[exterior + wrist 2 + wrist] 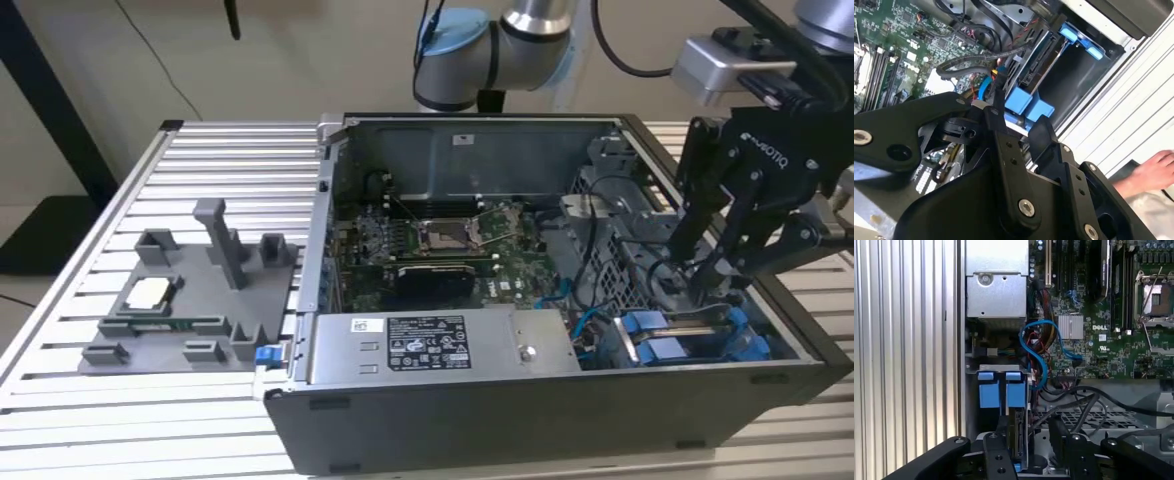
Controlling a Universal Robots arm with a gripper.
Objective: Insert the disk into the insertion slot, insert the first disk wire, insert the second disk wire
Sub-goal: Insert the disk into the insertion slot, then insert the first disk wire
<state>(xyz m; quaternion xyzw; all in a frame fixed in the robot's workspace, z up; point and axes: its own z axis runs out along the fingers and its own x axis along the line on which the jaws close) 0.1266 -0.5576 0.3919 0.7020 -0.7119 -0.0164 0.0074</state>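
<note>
In the exterior view, found the gripper (707,288) low in the case (534,420) at the exterior view's right, over the disk (654,345). In the second wrist view, saw fingers (999,100) apart, beside its bright blue frame at the insertion slot (1069,95); judged best to press straight along the rails. In the first wrist view, saw it edge-on, dark, blue-tabbed, near the blue cable (1036,355).
</note>
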